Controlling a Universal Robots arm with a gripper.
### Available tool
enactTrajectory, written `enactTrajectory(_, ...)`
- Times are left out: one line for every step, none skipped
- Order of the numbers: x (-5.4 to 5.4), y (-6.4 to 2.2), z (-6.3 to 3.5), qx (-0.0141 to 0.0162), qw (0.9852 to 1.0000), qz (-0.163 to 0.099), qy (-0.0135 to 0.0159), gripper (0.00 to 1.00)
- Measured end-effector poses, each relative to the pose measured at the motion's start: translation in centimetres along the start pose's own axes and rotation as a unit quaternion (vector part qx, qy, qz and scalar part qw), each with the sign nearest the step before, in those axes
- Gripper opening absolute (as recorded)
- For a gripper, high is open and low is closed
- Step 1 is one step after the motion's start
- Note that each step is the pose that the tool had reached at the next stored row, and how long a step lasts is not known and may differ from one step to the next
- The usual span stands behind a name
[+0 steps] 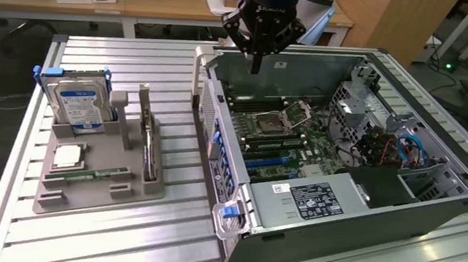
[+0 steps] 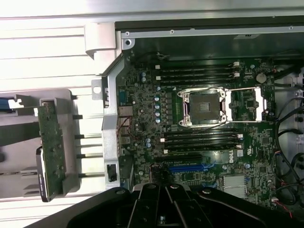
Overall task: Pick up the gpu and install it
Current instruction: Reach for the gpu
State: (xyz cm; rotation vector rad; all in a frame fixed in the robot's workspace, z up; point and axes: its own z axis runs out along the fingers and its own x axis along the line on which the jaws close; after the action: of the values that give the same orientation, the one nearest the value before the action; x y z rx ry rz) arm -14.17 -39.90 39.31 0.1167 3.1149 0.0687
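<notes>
GPU (image 1: 150,155) upright in holder (image 1: 93,196), closed end effector (image 1: 255,68) apart

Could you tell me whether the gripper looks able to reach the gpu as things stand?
Probably yes: the gpu stands on edge in the grey holder with nothing above it. The gripper hangs shut over the open computer case, so it would need to open and cross to the exterior view's left.

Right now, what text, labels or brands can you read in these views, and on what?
"ROBOTIQ": faint, on the body of the tool.
Hard drive, blue-white label: print too small to read.
Power supply, black label and white sticker: too small to read.
Motherboard, white print: blurred, unreadable.
gpu: no text visible.
</notes>
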Motion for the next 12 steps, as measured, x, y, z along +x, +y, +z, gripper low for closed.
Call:
enactTrajectory(0.05, 0.0, 0.0, 0.0, 1.0, 0.0, 0.0, 0.11)
enactTrajectory(0.1, -0.01, 0.0, 0.0, 1.0, 0.0, 0.0, 0.11)
enactTrajectory(0.15, -0.01, 0.0, 0.0, 1.0, 0.0, 0.0, 0.11)
enactTrajectory(0.2, -0.01, 0.0, 0.0, 1.0, 0.0, 0.0, 0.11)
enactTrajectory(0.25, -0.02, 0.0, 0.0, 1.0, 0.0, 0.0, 0.11)
enactTrajectory(0.3, -0.02, 0.0, 0.0, 1.0, 0.0, 0.0, 0.11)
enactTrajectory(0.35, -0.03, 0.0, 0.0, 1.0, 0.0, 0.0, 0.11)
enactTrajectory(0.4, -0.03, 0.0, 0.0, 1.0, 0.0, 0.0, 0.11)
enactTrajectory(0.44, -0.03, 0.0, 0.0, 1.0, 0.0, 0.0, 0.11)
enactTrajectory(0.49, -0.04, 0.0, 0.0, 1.0, 0.0, 0.0, 0.11)
enactTrajectory(0.53, -0.04, -0.01, 0.0, 1.0, 0.0, 0.0001, 0.11)
enactTrajectory(0.57, -0.04, 0.0, 0.0, 1.0, 0.0, 0.0, 0.11)
